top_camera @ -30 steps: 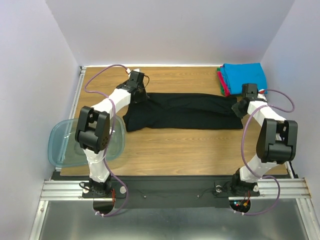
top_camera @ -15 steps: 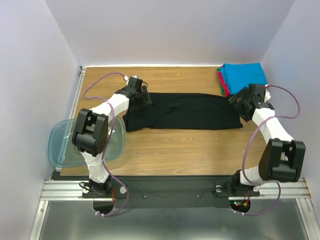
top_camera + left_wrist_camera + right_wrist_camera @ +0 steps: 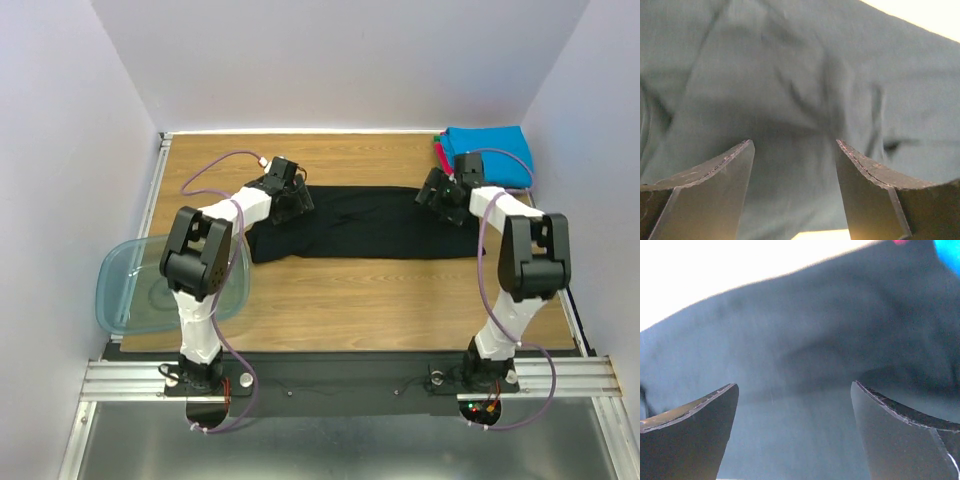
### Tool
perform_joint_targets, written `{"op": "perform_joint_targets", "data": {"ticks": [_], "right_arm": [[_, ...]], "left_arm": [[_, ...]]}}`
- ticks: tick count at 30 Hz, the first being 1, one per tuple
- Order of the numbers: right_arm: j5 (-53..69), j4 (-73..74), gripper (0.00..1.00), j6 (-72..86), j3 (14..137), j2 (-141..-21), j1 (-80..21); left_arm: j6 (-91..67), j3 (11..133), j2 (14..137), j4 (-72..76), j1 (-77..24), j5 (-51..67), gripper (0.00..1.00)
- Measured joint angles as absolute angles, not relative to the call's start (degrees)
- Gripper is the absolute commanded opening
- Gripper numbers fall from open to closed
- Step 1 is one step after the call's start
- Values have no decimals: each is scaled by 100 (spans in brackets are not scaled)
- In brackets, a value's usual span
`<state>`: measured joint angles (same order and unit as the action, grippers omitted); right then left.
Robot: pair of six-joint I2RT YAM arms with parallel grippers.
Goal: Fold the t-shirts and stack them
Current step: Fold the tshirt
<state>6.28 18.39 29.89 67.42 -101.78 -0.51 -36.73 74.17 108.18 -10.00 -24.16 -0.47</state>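
Observation:
The black t-shirt point(image 3: 365, 222) lies folded into a long band across the middle of the table. It fills the left wrist view point(image 3: 800, 90) and the right wrist view point(image 3: 805, 355) as dark cloth. My left gripper point(image 3: 297, 200) hangs over its left end, open, nothing between the fingers point(image 3: 725, 190). My right gripper point(image 3: 432, 190) is over the band's right part, open and empty too. Folded blue point(image 3: 490, 152), red-pink point(image 3: 441, 158) and green t-shirts are stacked at the back right corner.
A translucent blue-green plastic tub point(image 3: 135, 290) overhangs the table's left edge by the left arm. Purple walls close in the table on three sides. Bare wood point(image 3: 360, 300) lies in front of the black shirt.
Both grippers have opened and let go of the black shirt's ends. Each has since moved inward over the cloth, the right one leftward, the left one rightward.

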Motion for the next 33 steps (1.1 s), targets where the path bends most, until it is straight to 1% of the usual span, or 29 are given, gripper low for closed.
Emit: {"op": "perform_joint_targets", "data": {"ticks": [1,5,8,11,15,19,21,23,24,26,28,33], "right_arm": [[600,1715,100,2941,7120,-10602,-91],[486,1459,100,2842,7498,-11111,-158],[425,1184,100,2805,7352,-11131,-198],[322,880,100,2858,6855,-10836,-298],[211,642,100,3288,5433,-9725,-626],[327,659,100,4010,4112,-8447,-1544],[458,622,100,4403,3564,-7865,-2073],[604,585,100,4991,3009,-7227,-2668],[637,580,100,5162,2871,-7061,-2888],[880,628,100,5454,2571,-6611,-3465],[1168,801,100,5492,2473,-6344,-3763],[1612,1153,100,5306,2497,-5640,-3830]], "left_arm": [[-3671,7697,11174,-978,-2346,-45,77],[-3684,8112,11563,-1068,-2244,49,77],[-3677,8641,11948,-1173,-2193,141,77],[-3642,9268,12346,-1345,-2161,152,77],[-3548,10641,13192,-1693,-2126,261,77],[-3514,12429,14302,-1953,-2121,523,77],[-3516,12962,14639,-1959,-2121,720,77],[-3599,13270,14886,-1813,-2121,1037,77],[-3634,13323,14927,-1747,-2121,1151,85],[-3778,13402,15052,-1441,-2126,1481,85],[-3913,13526,15176,-1282,-2134,1673,85],[-4475,13729,15520,-513,-2134,2272,87]]}}
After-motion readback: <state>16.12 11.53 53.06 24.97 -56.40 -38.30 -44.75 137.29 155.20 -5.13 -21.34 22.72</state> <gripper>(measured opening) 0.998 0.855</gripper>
